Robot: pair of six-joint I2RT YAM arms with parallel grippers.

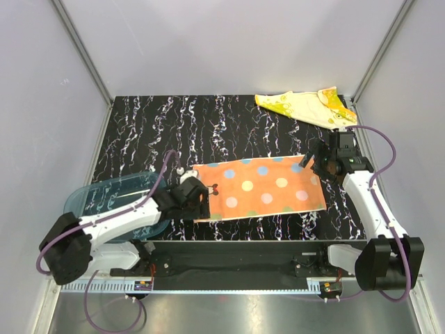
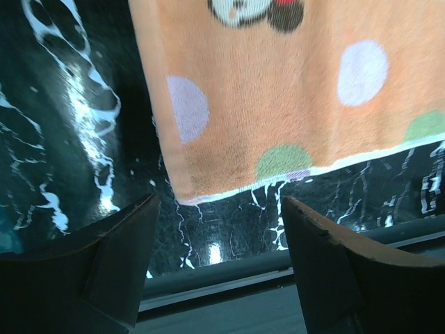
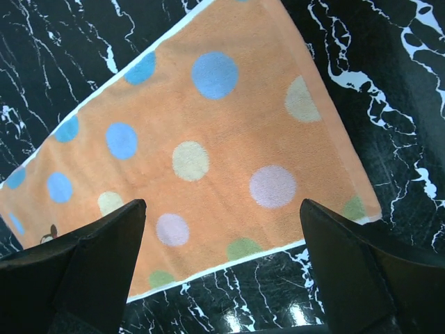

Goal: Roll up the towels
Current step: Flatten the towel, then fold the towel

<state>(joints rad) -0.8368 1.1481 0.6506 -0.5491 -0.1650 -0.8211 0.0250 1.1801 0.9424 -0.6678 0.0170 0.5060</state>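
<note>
- Left gripper [image 2: 219, 209] sits closest in its wrist view: dark fingers [image 2: 118, 264] spread wide, nothing between them.
- It hangs over the near left corner of the orange towel [image 2: 278, 104]. Whether the fingertips touch the cloth, I cannot tell.
- Seen from above, the left gripper [image 1: 198, 197] is at the towel's left end, its arm crossing over a translucent teal-blue tray [image 1: 104, 198] by the table's near left edge.
- The orange towel [image 1: 264, 188] lies flat and unrolled on the black marbled table [image 1: 174, 132], its long side running left to right and its right end angled slightly toward the arms.
- It has a white border, dots in blue, cream, lilac and green, and a small cartoon figure near its left end.
- The right gripper [image 1: 313, 163] is at the towel's far right corner.
- Its wrist view shows the right gripper [image 3: 222, 205] with fingers [image 3: 90, 257] held well apart and empty, the orange towel [image 3: 208, 139] spread below.
- The yellow towel [image 1: 306, 106], yellow with cream areas, lies loosely bunched in the far right corner of the table, well apart from the orange one.
</note>
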